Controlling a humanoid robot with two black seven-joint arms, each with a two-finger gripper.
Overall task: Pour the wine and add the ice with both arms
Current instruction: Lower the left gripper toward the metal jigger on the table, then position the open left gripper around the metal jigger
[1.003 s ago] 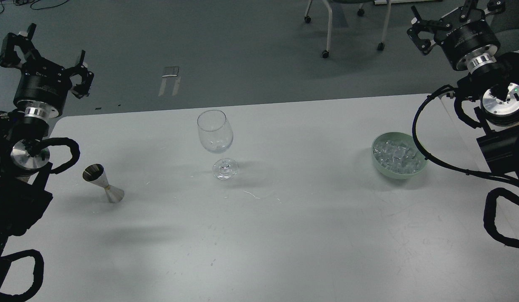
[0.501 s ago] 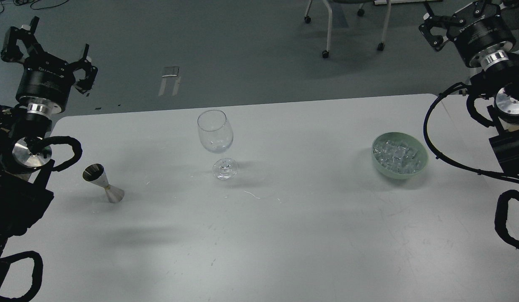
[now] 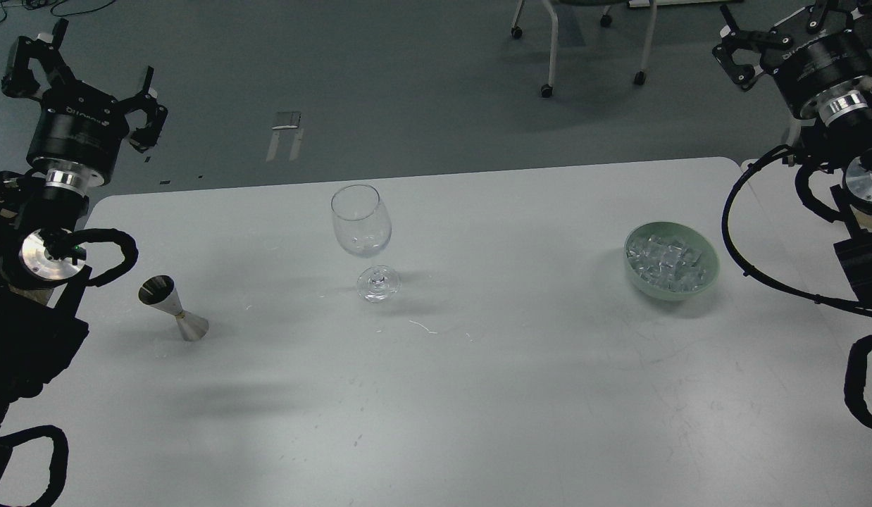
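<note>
Steel jigger (image 3: 172, 308) stands left of wine glass (image 3: 362, 232).

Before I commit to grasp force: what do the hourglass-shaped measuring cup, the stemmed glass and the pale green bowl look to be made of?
The hourglass-shaped silver measuring cup looks like brushed metal, probably steel: grey sheen, dark reflective mouth. The clear stemmed wine glass seems thin glass, transparent with bright rim glints; clear plastic can't be excluded. The pale green round bowl holding clear ice cubes looks matte, ceramic or plastic; I can't tell which.

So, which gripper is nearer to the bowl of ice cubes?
The right gripper. It hangs open above and to the right of the green bowl of ice cubes. The left gripper, also open, is at the far left.
</note>
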